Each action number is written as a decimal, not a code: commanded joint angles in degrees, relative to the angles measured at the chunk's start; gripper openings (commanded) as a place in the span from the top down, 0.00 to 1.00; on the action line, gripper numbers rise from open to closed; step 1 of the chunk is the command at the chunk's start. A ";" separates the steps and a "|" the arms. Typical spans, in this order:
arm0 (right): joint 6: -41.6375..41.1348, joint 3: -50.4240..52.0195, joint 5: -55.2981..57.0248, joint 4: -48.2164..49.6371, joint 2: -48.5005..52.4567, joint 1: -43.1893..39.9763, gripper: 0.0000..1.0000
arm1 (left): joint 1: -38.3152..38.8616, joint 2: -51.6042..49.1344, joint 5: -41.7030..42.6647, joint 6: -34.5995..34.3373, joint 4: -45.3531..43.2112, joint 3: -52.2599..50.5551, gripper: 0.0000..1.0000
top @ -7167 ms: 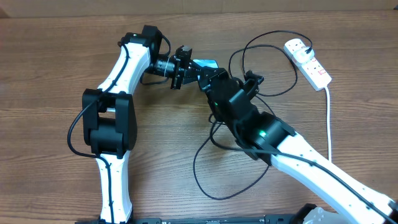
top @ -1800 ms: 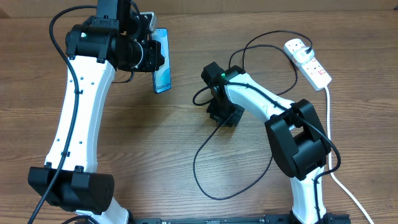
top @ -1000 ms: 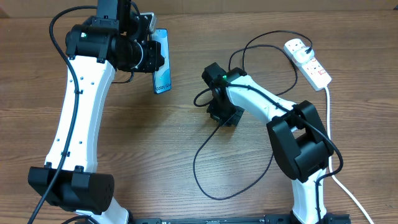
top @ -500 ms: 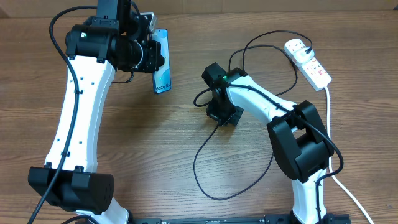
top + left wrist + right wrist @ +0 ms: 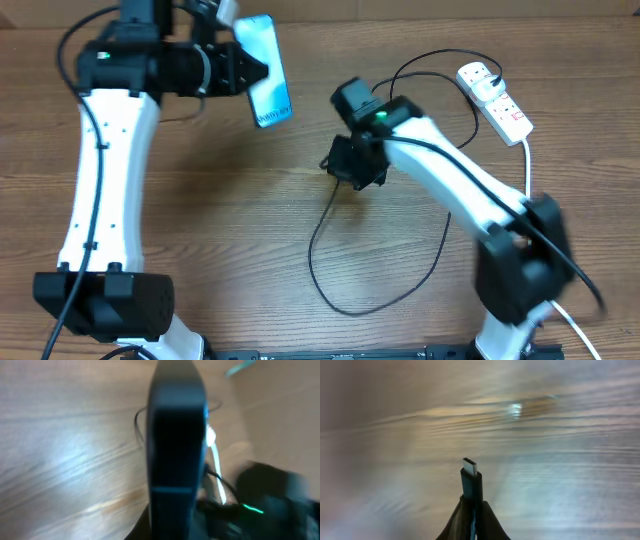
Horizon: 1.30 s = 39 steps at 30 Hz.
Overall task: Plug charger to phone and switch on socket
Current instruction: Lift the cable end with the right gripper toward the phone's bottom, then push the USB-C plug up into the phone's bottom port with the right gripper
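High at the back left my left gripper [image 5: 232,72] is shut on the phone [image 5: 264,70], a slim slab with a light-blue screen, held clear of the table. From the left wrist the phone [image 5: 175,440] shows edge-on as a dark bar, blurred. My right gripper [image 5: 352,160] is shut on the charger [image 5: 330,270], a thin black cable looping over the wood. Its connector tip [image 5: 470,466] sticks out past my right fingers [image 5: 455,520], pointing away over bare wood. The socket [image 5: 495,100], a white strip with red markings, lies at the back right.
A thick white lead [image 5: 527,185] runs from the socket down the right side. Loops of black cable [image 5: 420,70] lie between my right arm and the socket.
The right arm has lifted and swung, carrying the charger's end up off the table. The left arm has raised and tilted the phone.
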State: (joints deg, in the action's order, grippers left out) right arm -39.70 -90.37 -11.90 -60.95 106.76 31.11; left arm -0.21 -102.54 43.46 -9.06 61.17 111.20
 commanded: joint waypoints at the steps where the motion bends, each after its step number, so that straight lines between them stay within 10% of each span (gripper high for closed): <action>1: 8.85 -2.14 -6.10 0.17 -8.28 -0.11 0.96 | -4.00 0.02 13.60 -3.21 -1.79 0.59 0.96; 13: 16.17 -2.14 -15.50 4.74 -12.92 6.36 0.96 | -6.14 0.02 32.02 -2.93 -2.54 0.57 0.96; 39: 22.62 -7.19 -33.38 5.57 -14.51 3.98 0.96 | -6.14 0.00 29.44 10.36 12.44 0.57 0.96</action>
State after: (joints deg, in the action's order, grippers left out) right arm -19.18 -95.64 -40.51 -55.48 94.02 35.73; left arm -6.57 -102.54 71.66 -2.28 73.25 111.15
